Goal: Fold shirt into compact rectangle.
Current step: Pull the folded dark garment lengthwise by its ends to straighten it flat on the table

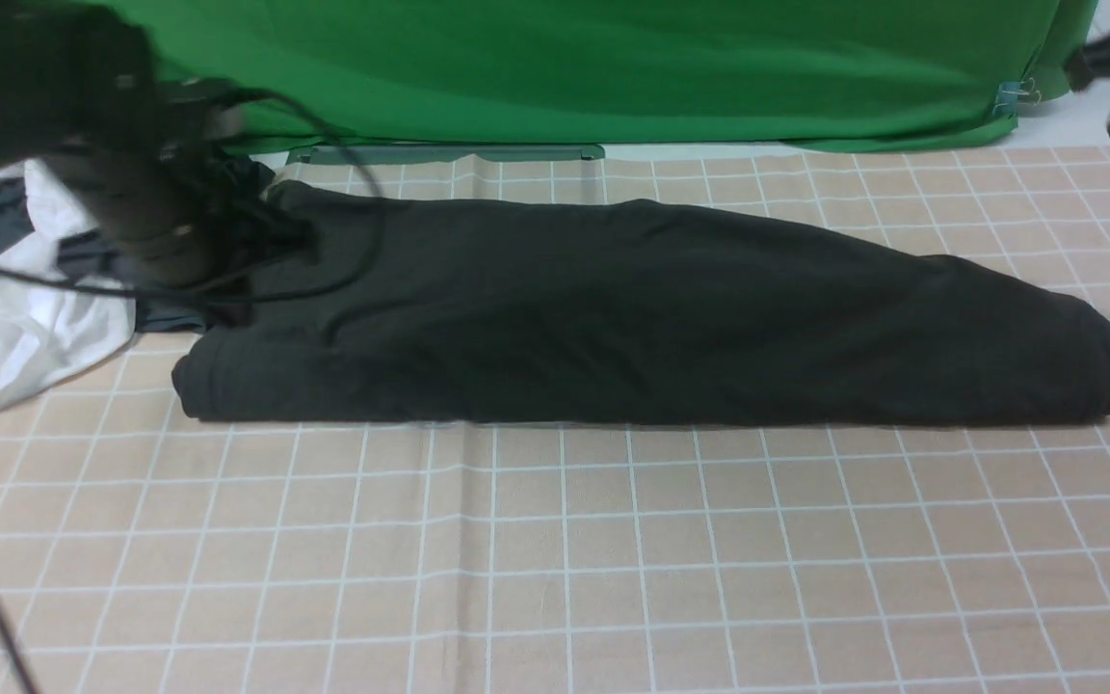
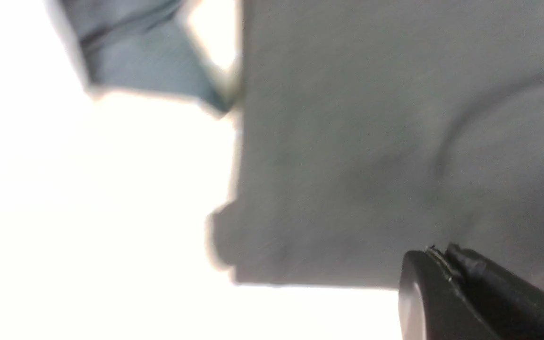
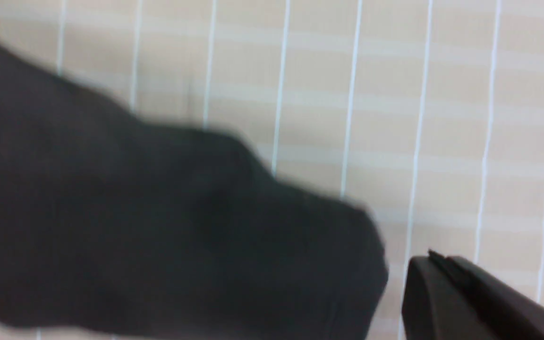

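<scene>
- As it lies on the checked cloth (image 1: 555, 559), the shirt (image 1: 632, 318) is a long black band across the middle of the front frame, long axis running left to right.
- Its near edge is straight and level; its far edge slopes down rightward, so the band is deepest at the left end and tapers to a rounded fold near the right edge.
- Left gripper (image 2: 437, 252) (a blur in the front frame's upper left) hangs over the shirt's far left corner, jaws pinched together with no cloth between.
- Right gripper (image 3: 435, 259) is in the upper right corner, apart from the shirt, jaws closed and empty.
- White garment (image 1: 25, 328) is bunched at the left edge, near the shirt's left end.
</scene>
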You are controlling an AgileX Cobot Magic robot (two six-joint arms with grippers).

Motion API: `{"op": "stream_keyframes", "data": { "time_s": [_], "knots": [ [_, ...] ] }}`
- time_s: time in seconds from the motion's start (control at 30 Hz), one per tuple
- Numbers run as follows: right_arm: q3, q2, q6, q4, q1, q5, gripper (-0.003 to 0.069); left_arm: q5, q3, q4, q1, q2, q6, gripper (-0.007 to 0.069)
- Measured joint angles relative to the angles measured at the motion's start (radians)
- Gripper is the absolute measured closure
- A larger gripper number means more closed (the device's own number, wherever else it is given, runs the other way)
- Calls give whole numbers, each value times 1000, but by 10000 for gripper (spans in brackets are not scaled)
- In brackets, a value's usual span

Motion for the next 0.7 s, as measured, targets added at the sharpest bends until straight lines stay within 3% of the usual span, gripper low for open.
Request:
{"op": "stream_keyframes", "data": {
  "time_s": [0.13, 0.27, 0.4, 0.6, 0.7],
  "knots": [
    [141, -48, -15, 38, -5, 10, 624, 29, 16, -87, 142, -14, 52, 606],
    [199, -52, -42, 115, -5, 5, 623, 28, 18, -193, 193, -14, 252, 586],
    [214, -52, -67, 192, -5, -4, 623, 2, 20, -237, 186, -4, 332, 430],
    [214, -52, -69, 225, -5, -10, 623, -82, 20, -251, 185, 81, 371, 85],
    [214, -52, -69, 227, -5, -10, 623, -87, 21, -303, 185, 133, 440, -15]
  ]
}}
